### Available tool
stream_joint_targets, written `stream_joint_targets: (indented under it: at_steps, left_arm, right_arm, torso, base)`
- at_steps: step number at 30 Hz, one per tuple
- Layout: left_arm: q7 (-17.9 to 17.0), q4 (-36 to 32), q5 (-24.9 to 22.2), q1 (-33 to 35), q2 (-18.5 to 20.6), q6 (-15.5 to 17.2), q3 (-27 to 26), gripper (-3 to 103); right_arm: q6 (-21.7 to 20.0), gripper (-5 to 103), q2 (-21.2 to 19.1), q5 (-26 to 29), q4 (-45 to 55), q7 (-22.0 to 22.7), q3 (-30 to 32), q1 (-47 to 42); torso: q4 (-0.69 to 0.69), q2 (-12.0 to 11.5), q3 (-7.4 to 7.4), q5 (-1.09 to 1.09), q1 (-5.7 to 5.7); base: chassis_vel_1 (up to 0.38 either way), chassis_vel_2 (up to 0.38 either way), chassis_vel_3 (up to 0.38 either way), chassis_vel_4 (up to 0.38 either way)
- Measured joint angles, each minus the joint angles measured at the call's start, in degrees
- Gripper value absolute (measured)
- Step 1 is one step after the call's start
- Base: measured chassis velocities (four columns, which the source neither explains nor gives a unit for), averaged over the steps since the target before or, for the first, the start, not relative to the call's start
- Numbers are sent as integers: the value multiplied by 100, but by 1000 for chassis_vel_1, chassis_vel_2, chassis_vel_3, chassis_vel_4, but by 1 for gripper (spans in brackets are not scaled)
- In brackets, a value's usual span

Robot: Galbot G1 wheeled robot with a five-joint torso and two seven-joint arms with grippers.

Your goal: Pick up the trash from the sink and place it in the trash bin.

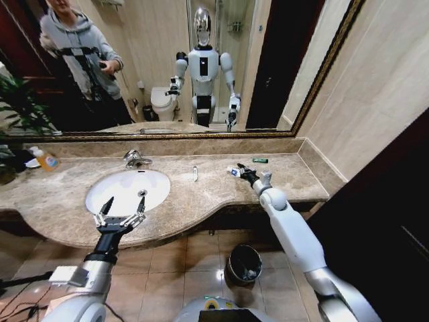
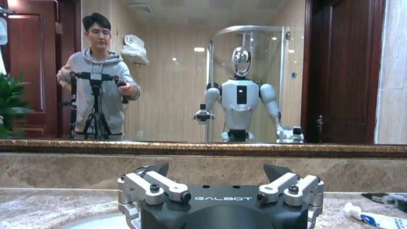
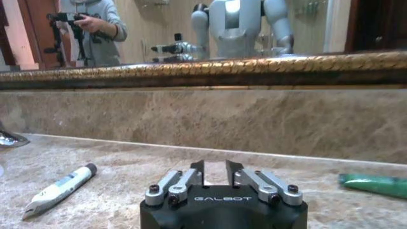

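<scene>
Standing on the tiled floor nearest the robot, just in front of the counter's curved edge, the trash bin shows its shiny rim and a few pale scraps inside. Up from it, the left gripper hovers over the near rim of the sink, its two fingers spread wide apart with nothing between them; the left wrist view shows the same open fingers pointing toward the mirror. The white oval basin sits in the brown marble countertop, with the chrome tap at its far edge.

To the right of the basin, a thin white tube lies alone on the marble. Farther right, the right gripper reaches over the counter, down near its surface, touching or just beside a small white tube; its fingers stand close together with a narrow gap, and nothing shows between them. In the right wrist view a white tube with a dark cap lies on the marble to one side of the gripper, and a small green tube to the other. The green tube rests near the back wall. An orange-yellow bottle stands at the far left of the counter, below the gold-framed mirror
</scene>
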Motion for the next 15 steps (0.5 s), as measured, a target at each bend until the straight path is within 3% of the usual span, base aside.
stream_joint_targets:
  at_steps: [6,11,15]
  left_arm:
    - [0,0,0,0,0,0,0,100]
    - [0,0,0,0,0,0,0,100]
    - [0,0,0,0,0,0,0,100]
  right_arm:
    - [19,47,90,-122,-321,-74,-97,193]
    - [22,58,70,-136,-402,-127,-110,220]
    - [22,80,77,-175,-418,-174,-176,209]
  torso:
    - [0,0,0,0,0]
    - [0,0,0,0,0]
    - [0,0,0,0,0]
  base:
    - [0,0,0,0]
    - [0,0,0,0]
    - [0,0,0,0]
